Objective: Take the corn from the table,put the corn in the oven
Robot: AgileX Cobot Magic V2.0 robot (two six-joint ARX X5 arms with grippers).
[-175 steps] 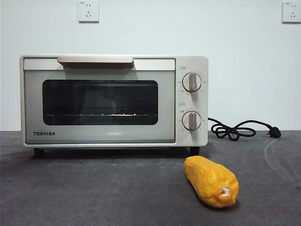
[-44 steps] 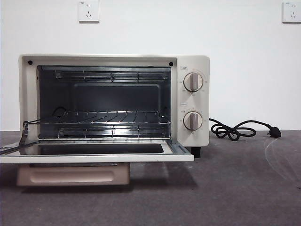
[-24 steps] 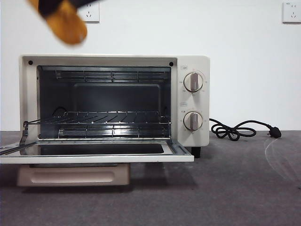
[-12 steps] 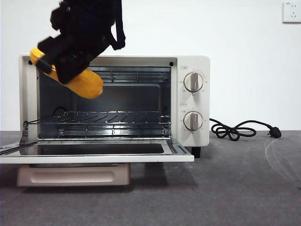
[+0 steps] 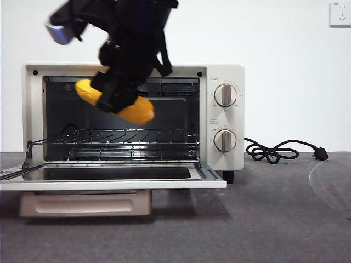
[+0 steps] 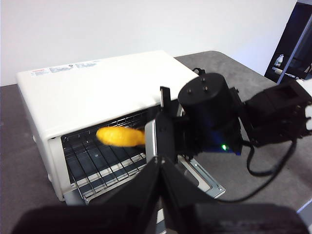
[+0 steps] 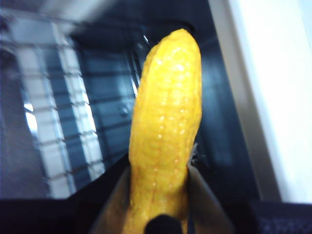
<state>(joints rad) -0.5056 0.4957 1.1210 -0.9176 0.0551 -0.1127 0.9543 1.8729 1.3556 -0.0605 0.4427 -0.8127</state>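
Observation:
The yellow-orange corn [image 5: 140, 111] hangs tilted in the air before the open mouth of the cream oven [image 5: 225, 71], above the wire rack [image 5: 131, 137]. My right gripper [image 5: 118, 90] comes down from above and is shut on the corn [image 7: 168, 126] around its middle. In the left wrist view the corn [image 6: 119, 137] points in over the rack, held by the right gripper [image 6: 152, 136]. My left gripper [image 6: 159, 163] waits back from the oven with its jaws together and nothing in them. The oven door [image 5: 109, 183] lies folded down flat over the dark grey table [image 5: 263, 219].
Two round knobs [image 5: 225, 95] sit on the oven's right panel. A black cord [image 5: 279, 150] with its plug lies on the table to the right of the oven. A white wall with sockets stands behind.
The right gripper has carried the corn down and to the right, from above the oven's upper left corner to in front of the opening. The oven door stays down.

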